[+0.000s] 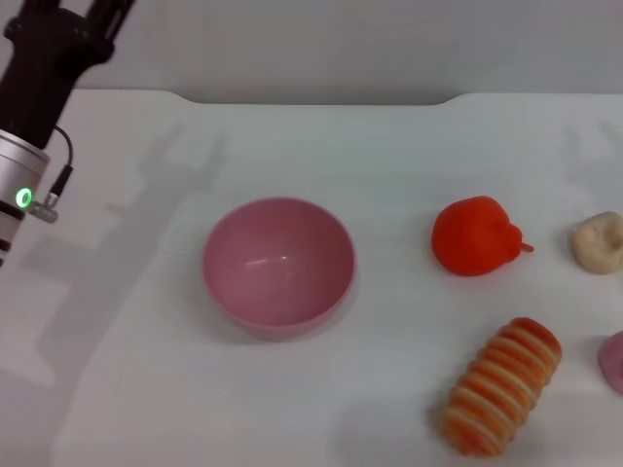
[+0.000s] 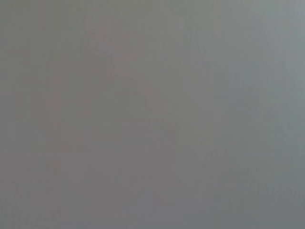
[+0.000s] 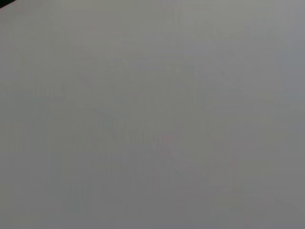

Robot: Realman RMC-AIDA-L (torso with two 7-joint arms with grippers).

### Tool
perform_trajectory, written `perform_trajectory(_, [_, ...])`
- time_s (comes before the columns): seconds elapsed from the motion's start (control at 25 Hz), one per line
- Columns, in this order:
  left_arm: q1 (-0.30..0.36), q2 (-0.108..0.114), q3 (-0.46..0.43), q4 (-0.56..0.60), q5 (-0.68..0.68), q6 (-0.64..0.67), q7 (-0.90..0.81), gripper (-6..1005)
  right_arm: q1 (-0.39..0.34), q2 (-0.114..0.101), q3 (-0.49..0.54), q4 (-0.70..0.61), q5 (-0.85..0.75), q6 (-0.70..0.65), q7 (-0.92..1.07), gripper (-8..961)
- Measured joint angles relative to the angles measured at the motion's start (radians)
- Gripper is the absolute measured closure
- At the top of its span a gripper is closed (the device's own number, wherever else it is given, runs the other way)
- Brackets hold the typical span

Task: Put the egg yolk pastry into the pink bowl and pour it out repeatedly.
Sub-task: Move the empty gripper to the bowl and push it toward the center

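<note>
Pastry, the egg yolk pastry [image 1: 596,241], is sitting far across from the left arm [image 1: 39,88], beyond the empty pink bowl [image 1: 278,265]. It is looking light, soft and crumbly, probably wanting a gentle pinch across its rounded sides. My left gripper is open, and my right one is partly open.

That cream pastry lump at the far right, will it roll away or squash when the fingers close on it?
The pastry looks rounded, so a nudge may roll it. It is small, so probably light. Its matte, lumpy surface suggests decent grip; firmness cannot be judged.

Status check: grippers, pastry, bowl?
Left arm raised far left, right gripper partly open. Egg yolk pastry on table at right edge; pink bowl empty. Red fruit between them.
</note>
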Motion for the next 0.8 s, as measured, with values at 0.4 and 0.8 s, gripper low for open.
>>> perform_trajectory(0.4, [-0.003, -0.002, 0.008, 0.0, 0.071, -0.12, 0.006, 281, 0.001, 0.0, 0.0, -0.002, -0.005, 0.006, 0.04, 374])
perform_trajectory(0.8, [-0.012, -0.002, -0.006, -0.001, 0.066, -0.138, 0.022, 285, 0.026, -0.003, 0.001, -0.035, -0.007, 0.032, 0.058, 374])
